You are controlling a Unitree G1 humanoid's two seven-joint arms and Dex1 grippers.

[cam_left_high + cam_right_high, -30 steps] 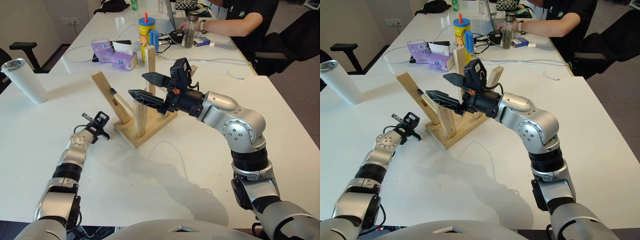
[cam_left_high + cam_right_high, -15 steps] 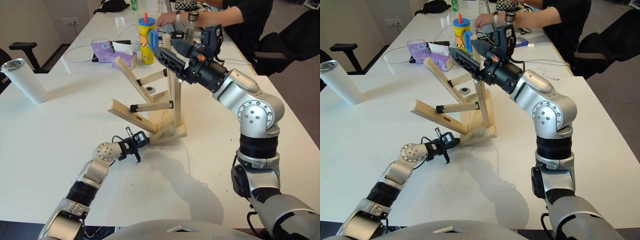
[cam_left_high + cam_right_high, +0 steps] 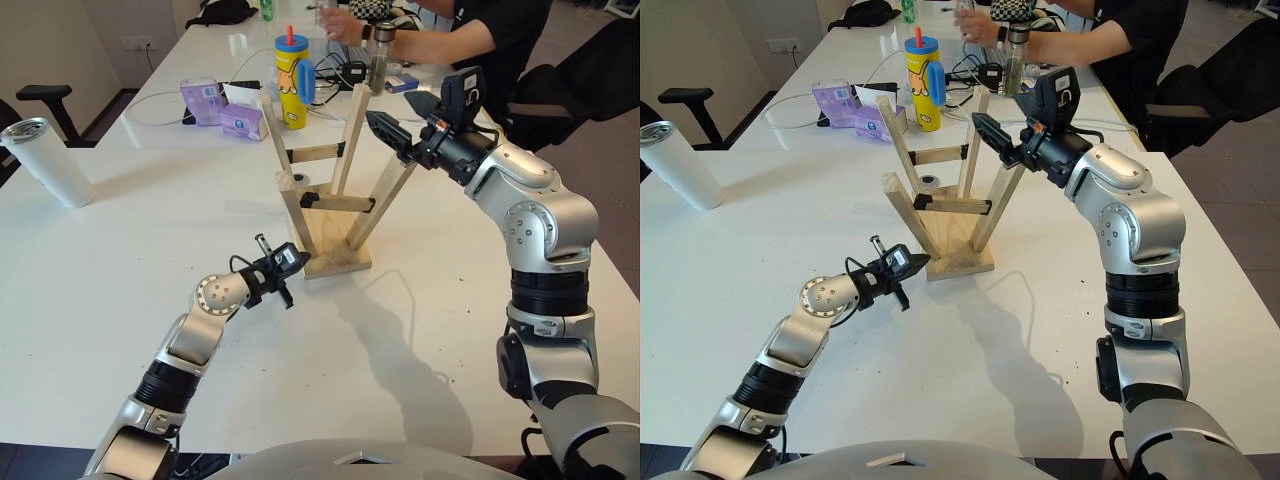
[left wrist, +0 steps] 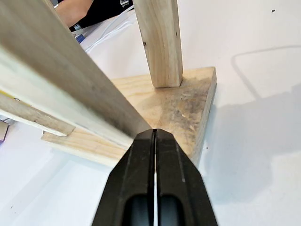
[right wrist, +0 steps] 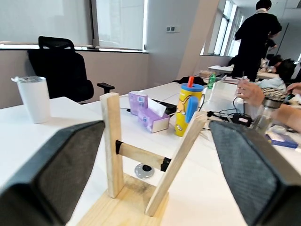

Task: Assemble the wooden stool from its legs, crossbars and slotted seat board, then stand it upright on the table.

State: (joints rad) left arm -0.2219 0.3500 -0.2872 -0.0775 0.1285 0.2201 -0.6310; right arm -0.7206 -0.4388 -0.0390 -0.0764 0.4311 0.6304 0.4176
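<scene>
Hovering by the upturned stool [image 3: 340,203], I am holding my left pincer [image 3: 285,263] clenched, right pincer [image 3: 395,112] released.

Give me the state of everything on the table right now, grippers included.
Pale wooden stool: assembled, upside down, seat board flat on the table, legs pointing up.
Left gripper: shut, tip at the seat board beside a leg.
Right gripper: open wide, near the leg tops, holding nothing.
White tumbler: upright.
Yellow cup with blue lid: upright, red straw in.
</scene>
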